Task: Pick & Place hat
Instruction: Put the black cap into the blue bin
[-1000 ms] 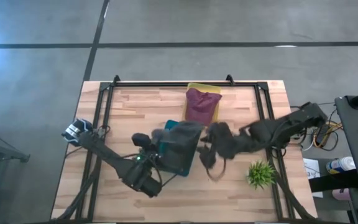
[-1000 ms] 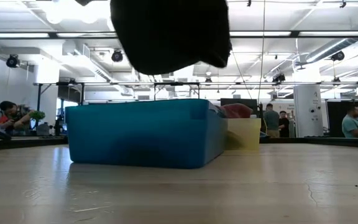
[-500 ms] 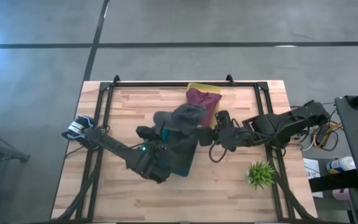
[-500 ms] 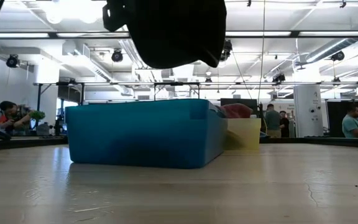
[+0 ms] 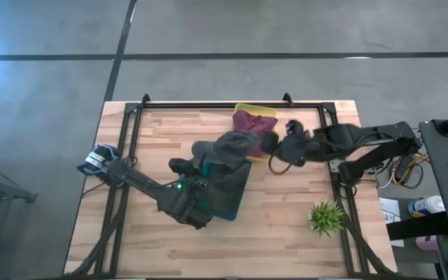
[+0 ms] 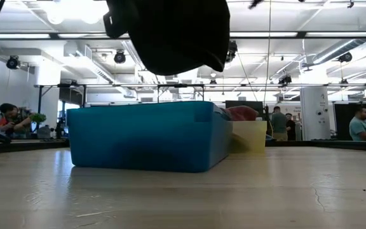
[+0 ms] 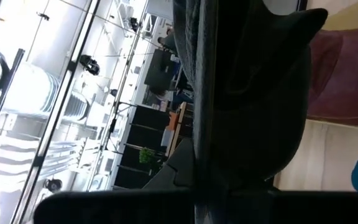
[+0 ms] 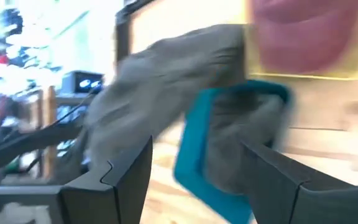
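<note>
The hat (image 5: 229,148) is dark grey cloth. It hangs above the blue bin (image 5: 230,204) near the table's middle. In the low view the hat (image 6: 170,32) hangs clear above the bin's rim (image 6: 145,108). My left gripper (image 5: 202,165) is shut on it; the middle of the left wrist view is filled by the hat (image 7: 247,74). My right gripper (image 5: 274,152) stands to the right of the hat, open and touching nothing. In its wrist view the right gripper (image 8: 194,149) faces the hat (image 8: 160,74) and the bin (image 8: 191,143). My left gripper holds the hat at its left side (image 5: 208,155), coming from the table's near-left. The hat itself hides the place of contact in the wrist view. The hat is lifted clear and hangs over the blue bin.
A yellow bin (image 5: 255,110) at the far edge holds a maroon hat (image 5: 252,129). A small green plant (image 5: 325,218) stands near the right near corner. A black frame (image 5: 232,103) runs round the table. People stand in the room behind (image 6: 361,124).
My left gripper has carried the hat a little toward the far edge, over the blue bin. My right gripper has drawn back from beside the bin toward the table's right and far edge.
</note>
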Controlling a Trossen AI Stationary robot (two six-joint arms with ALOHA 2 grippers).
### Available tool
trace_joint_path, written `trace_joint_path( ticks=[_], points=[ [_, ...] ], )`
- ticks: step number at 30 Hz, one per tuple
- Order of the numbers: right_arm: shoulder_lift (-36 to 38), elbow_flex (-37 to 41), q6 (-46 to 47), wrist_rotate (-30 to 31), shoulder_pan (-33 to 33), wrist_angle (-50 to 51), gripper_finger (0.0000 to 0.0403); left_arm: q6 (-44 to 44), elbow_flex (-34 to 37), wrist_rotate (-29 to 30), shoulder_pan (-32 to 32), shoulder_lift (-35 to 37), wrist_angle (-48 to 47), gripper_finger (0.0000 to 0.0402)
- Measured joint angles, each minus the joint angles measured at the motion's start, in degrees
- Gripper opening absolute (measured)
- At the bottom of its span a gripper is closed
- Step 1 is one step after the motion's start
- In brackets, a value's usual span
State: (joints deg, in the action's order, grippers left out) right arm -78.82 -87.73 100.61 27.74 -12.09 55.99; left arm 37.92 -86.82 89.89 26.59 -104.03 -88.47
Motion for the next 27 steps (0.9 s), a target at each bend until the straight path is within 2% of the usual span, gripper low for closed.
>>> trace_joint_path(
  ticks=[2,4,9,13,21,27],
  points=[
    [1.54,0.57,1.97,-1.59,2.29,3.3,0.0219,0.19,0.04,0.01,-0.51,0.02,0.27,0.0008],
    [3.35,1.82,2.0,-3.29,4.79,2.24,0.0219,0.4,0.04,0.02,-0.83,0.02,1.4,0.0008],
    [6.76,7.12,-3.78,-7.88,11.05,-8.81,0.0219,0.12,0.04,0.11,-0.98,0.02,3.95,0.0008],
    [7.12,11.28,-4.98,-16.27,15.87,-11.82,0.0219,0.06,0.04,0.11,-1.02,0.02,4.46,0.0007],
    [7.75,19.82,-5.04,-23.02,20.14,-29.29,0.0219,-3.84,0.04,0.2,-2.5,0.02,5.91,0.0007],
    [7.59,26.08,-5.09,-28.02,22.83,-39.79,0.0219,-11.76,0.04,0.2,-4.11,0.02,11.46,0.0007]
  ],
)
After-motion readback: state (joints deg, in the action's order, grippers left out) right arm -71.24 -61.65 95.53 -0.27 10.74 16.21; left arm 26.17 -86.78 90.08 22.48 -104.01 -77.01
